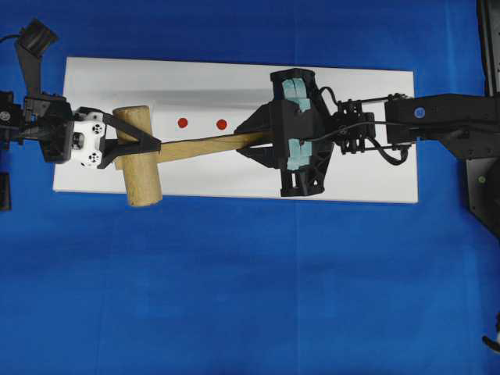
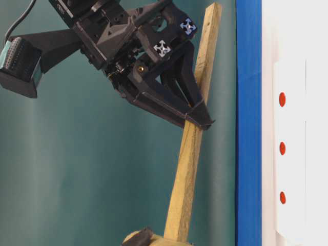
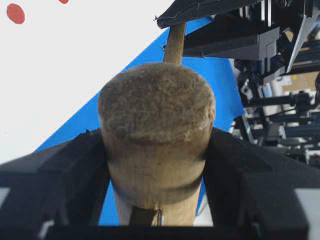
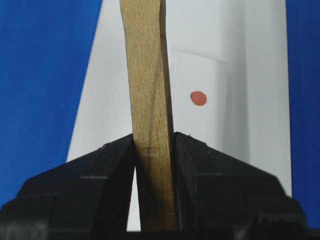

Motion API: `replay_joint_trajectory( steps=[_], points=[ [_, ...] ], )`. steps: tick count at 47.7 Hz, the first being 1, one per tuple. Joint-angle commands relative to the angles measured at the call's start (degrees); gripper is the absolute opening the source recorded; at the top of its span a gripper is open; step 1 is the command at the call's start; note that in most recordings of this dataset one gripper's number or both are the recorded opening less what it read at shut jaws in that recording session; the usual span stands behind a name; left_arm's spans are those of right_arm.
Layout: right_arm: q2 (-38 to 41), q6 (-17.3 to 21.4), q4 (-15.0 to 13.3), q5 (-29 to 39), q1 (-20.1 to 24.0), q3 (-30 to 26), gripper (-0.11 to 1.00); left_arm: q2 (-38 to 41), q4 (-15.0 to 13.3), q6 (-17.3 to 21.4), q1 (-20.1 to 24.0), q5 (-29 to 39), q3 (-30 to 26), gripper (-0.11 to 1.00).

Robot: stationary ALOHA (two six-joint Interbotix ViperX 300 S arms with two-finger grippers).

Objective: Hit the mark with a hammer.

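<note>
The hammer is a light wooden mallet held off the white board between both grippers. My left gripper is rolled on its side, its fingers against opposite sides of the thick head. My right gripper is shut on the slim handle partway along it. At table level the handle slants up from the head to the right gripper. The mark is the middle red dot on the white strip, beside the handle and uncovered. The right wrist view shows one red dot; which one is unclear.
The white board lies on a blue cloth. One outer red dot sits near the hammer head; the other is under the right gripper in the overhead view. The right arm stretches in from the right edge.
</note>
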Motion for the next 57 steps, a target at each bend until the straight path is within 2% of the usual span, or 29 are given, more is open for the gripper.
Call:
replay_joint_trajectory(
  steps=[1, 5, 7, 19, 29, 50, 57],
  points=[
    [-0.62, 0.35, 0.26, -0.97, 0.18, -1.41, 0.09, -0.35, 0.18, 0.35, -0.26, -1.14, -1.76, 0.62],
    [-0.62, 0.44, 0.26, -0.97, 0.18, -1.49, 0.09, -0.35, 0.18, 0.44, -0.26, -1.05, -1.58, 0.83],
    [-0.62, 0.53, 0.35, -0.97, 0.18, -1.41, 0.09, -0.44, 0.18, 0.53, -0.26, -0.88, -1.58, 0.88],
    [-0.62, 1.32, 0.53, -0.7, 0.18, -1.41, 0.09, -1.14, 0.26, 0.88, -0.26, 1.58, -1.05, 0.84],
    [-0.88, 1.41, 0.88, -0.62, 0.35, -1.14, 0.09, -4.66, 0.53, 2.9, 1.41, 9.05, 0.97, 0.84],
    [-2.46, 1.41, 2.37, -0.7, 0.53, 0.44, 0.09, -17.4, 0.53, 6.15, 1.67, 12.83, 5.98, 0.84],
    [-2.46, 1.41, 2.37, -0.7, 0.62, 0.44, 0.09, -18.81, 0.53, 6.33, 1.67, 13.18, 6.33, 0.84]
  ],
)
